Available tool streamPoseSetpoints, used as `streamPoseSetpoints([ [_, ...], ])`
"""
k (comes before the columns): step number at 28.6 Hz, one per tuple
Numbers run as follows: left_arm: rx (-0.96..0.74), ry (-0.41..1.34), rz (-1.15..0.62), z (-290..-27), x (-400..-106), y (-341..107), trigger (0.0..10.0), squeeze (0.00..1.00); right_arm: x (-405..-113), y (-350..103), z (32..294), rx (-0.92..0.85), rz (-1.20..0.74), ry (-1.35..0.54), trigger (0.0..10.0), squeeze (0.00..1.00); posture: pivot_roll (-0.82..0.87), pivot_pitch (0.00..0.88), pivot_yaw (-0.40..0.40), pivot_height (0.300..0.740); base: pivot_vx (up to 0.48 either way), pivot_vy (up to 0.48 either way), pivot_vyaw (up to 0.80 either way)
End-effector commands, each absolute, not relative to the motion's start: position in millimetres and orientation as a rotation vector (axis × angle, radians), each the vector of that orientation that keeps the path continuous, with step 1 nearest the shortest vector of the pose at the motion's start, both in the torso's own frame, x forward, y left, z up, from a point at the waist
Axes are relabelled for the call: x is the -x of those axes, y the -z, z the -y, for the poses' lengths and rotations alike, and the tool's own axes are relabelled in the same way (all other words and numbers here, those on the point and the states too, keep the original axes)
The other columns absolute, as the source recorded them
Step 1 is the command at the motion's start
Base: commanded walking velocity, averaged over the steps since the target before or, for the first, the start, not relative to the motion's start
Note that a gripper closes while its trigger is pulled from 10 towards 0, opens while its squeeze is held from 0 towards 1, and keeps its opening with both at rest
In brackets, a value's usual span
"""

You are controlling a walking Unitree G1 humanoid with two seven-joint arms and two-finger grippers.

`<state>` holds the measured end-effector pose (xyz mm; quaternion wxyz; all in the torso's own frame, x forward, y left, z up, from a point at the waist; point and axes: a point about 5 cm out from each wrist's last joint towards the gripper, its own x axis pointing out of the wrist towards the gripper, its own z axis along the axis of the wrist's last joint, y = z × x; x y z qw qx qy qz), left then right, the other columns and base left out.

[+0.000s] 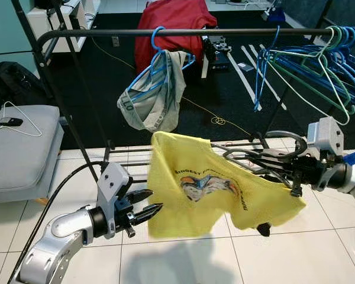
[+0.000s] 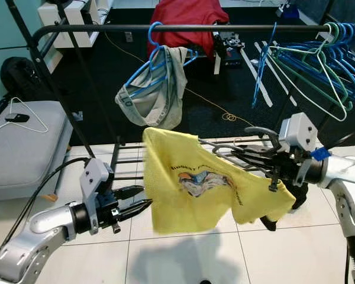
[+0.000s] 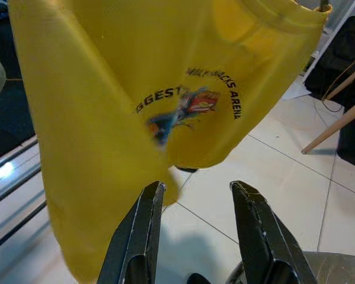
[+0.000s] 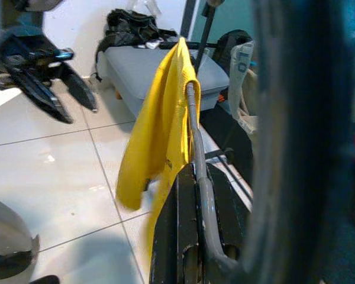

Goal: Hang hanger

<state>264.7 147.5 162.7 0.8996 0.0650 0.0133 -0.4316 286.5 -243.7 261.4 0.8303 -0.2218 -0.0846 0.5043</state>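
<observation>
Right now the right gripper (image 1: 266, 164) is clenching a grey hanger (image 4: 196, 151) that is carrying a yellow T-shirt (image 1: 195, 189), holding it out low in front of the black clothes rail (image 1: 183, 32) and well below it. The shirt is drooping from the hanger above the white tiled floor (image 1: 183, 260), its printed front facing the robot. The left gripper (image 1: 143, 214) is hovering just beside the shirt's lower left edge, its fingers (image 3: 136, 236) spread apart and gripping nothing. On the rail a blue hanger (image 1: 160, 65) is carrying a pale grey garment (image 1: 154, 100), and a bunch of blue and green hangers (image 1: 319, 65) is hanging at the right end. A grey cushioned seat (image 1: 23, 142) is standing on the left.
</observation>
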Motion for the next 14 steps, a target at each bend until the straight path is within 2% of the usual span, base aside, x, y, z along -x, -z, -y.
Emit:
streamPoseSetpoints([
  [1, -0.131, 0.862, -0.025, -149.2, -266.8, -158.0, 10.0, 0.00, -283.2, -269.1, 239.9, 0.479, 0.199, -1.111, 10.0, 0.00, -0.07, 0.205, 0.014, 0.740, 0.000, 0.000, 0.00],
  [3, -0.124, 0.828, 0.001, -150.4, -270.9, -160.5, 10.0, 0.00, -282.7, -268.7, 239.3, 0.485, 0.179, -1.128, 10.0, 0.00, -0.07, 0.206, 0.013, 0.740, 0.000, 0.000, 0.00],
  [4, -0.126, 0.797, 0.027, -153.7, -275.0, -164.2, 10.0, 1.00, -282.3, -267.5, 239.3, 0.500, 0.149, -1.147, 10.0, 0.00, -0.07, 0.208, 0.013, 0.740, 0.000, 0.000, 0.00],
  [8, -0.159, 0.759, 0.055, -163.2, -279.7, -170.5, 10.0, 1.00, -281.0, -263.9, 241.6, 0.540, 0.094, -1.166, 10.0, 0.00, -0.07, 0.212, 0.011, 0.740, 0.000, 0.000, 0.00],
  [9, -0.194, 0.746, 0.055, -171.3, -280.8, -173.4, 10.0, 0.82, -280.6, -262.0, 243.6, 0.565, 0.077, -1.165, 10.0, 0.00, -0.07, 0.213, 0.011, 0.740, 0.000, 0.000, 0.00],
  [10, -0.218, 0.738, 0.053, -176.4, -281.1, -175.1, 10.0, 0.82, -280.3, -260.9, 244.9, 0.580, 0.069, -1.163, 10.0, 0.00, -0.07, 0.213, 0.011, 0.740, 0.000, 0.000, 0.00],
  [11, -0.237, 0.728, 0.045, -184.0, -281.2, -177.1, 10.0, 0.00, -280.2, -260.3, 246.1, 0.587, 0.065, -1.161, 10.0, 0.00, -0.07, 0.218, 0.010, 0.740, 0.000, 0.000, 0.00],
  [14, -0.270, 0.716, 0.027, -196.2, -279.9, -179.2, 10.0, 0.00, -280.3, -260.0, 246.8, 0.587, 0.066, -1.164, 10.0, 0.00, -0.07, 0.220, 0.009, 0.740, 0.000, 0.000, 0.00],
])
